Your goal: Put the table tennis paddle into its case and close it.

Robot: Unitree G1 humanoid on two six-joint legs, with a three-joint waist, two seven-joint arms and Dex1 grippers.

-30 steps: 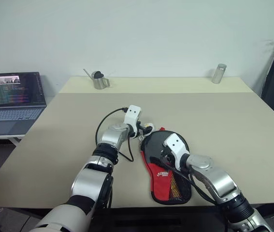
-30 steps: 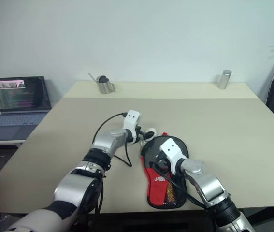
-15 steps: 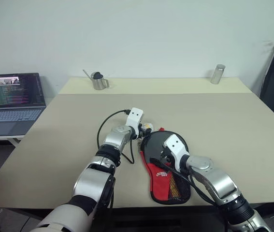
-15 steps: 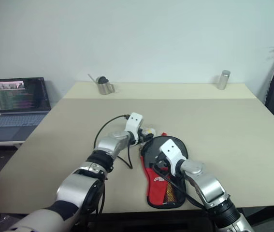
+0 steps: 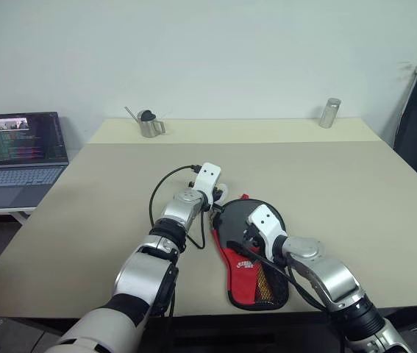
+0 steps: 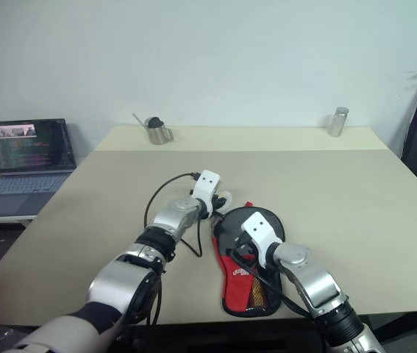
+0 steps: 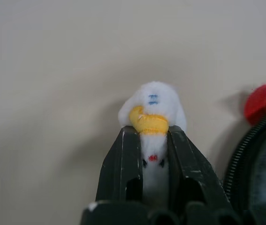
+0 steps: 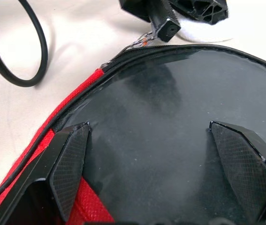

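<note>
Left gripper (image 7: 152,140) is now pinched on the white pompom charm (image 7: 152,110), its two black fingers (image 7: 123,161) squeezing the fluffy charm from either side so that the top of it, with a yellow band and small blue marks, sticks out past the fingertips. A second ago those fingers stood wide beside the charm; half a second ago they were still wide open; now they are nearly together with the charm caught between them. The left hand itself sits at much the same spot by the case's round top edge.

Right gripper (image 8: 165,154) has not changed: its fingers are spread as wide as before, resting on the case's glossy black face, one fingertip (image 8: 69,164) near the red edge and the other across the dark panel.

The case (image 5: 248,254) lies flat on the beige table (image 5: 340,184) near its front edge, black round end away from the robot, red mesh-pocket end toward it, in the same place as earlier. Its edge zipper (image 8: 123,52) runs along the rim toward the charm. The table tennis paddle cannot be made out apart from the case.

A metal cup (image 5: 149,125) and a steel can (image 5: 329,112) stand at the far side of the table, and a laptop (image 5: 18,151) sits open off to the left, all unmoved.
</note>
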